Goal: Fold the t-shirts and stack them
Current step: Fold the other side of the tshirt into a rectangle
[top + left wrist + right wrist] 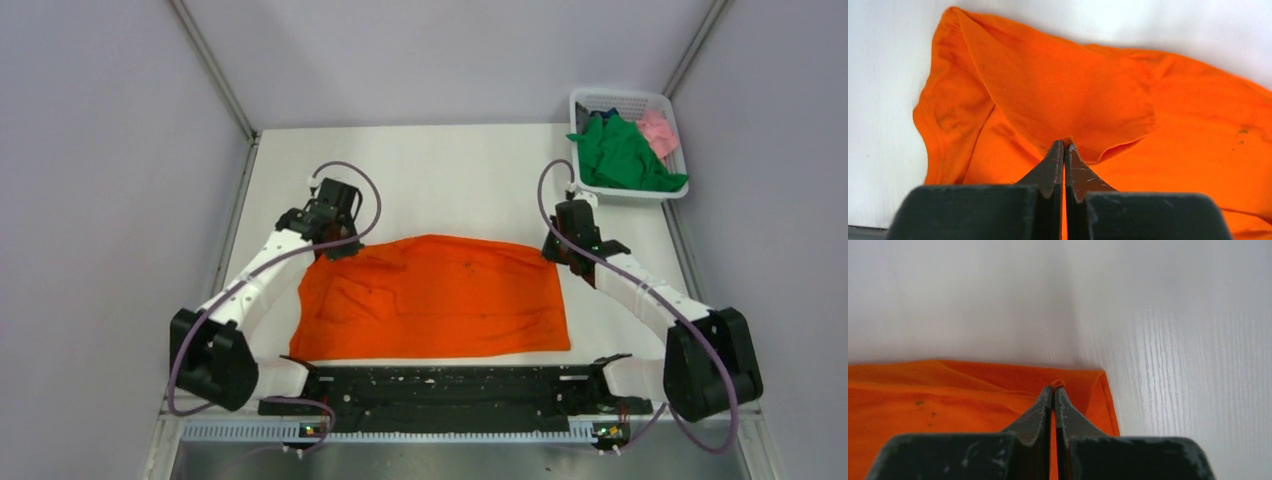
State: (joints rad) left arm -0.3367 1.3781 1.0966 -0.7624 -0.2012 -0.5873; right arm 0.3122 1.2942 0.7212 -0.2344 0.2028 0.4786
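Note:
The orange t-shirt [435, 297] lies spread wide across the middle of the white table. My left gripper [333, 243] is at its far left corner, shut on a pinch of orange cloth [1064, 143] that peeks out between the fingertips. My right gripper [562, 252] is at the far right corner, shut on the orange hem [1058, 383] there. A green t-shirt [622, 155] and a pink t-shirt [660, 132] lie bunched in the basket at the back right.
A white lattice basket [622, 98] stands at the table's far right corner. Grey walls close in the table on three sides. A black bar [440, 385] with the arm bases runs along the near edge, just below the shirt.

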